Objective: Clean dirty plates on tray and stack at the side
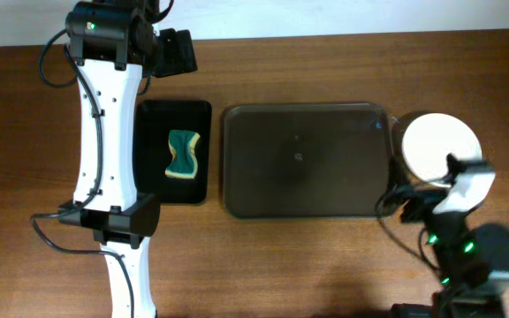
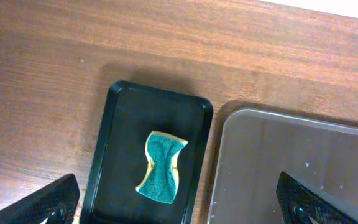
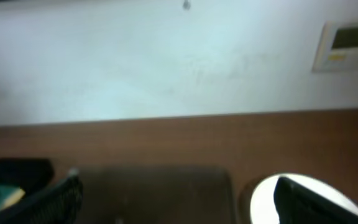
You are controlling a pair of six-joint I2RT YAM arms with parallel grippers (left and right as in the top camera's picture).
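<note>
Plates (image 1: 440, 146), round, white and shallow, show from above as one white disc on the brown wooden table (image 1: 325, 265), just beside the right end of the large dark brown rectangular tray (image 1: 303, 159). How many lie in that pile cannot be told. The tray with rounded corners and a low rim sits mid-table, its surface showing only a few faint specks.

The right gripper (image 3: 178, 193) hangs at the near edge of the plates, fingers spread wide with nothing between them.

Left of the brown tray lies a smaller, narrower black tray (image 1: 153, 132) carrying a green and yellow sponge (image 1: 183, 155) with pinched-in sides. The left gripper (image 2: 176, 199) hovers beyond the far end of that black tray, its fingers wide apart and holding nothing.
</note>
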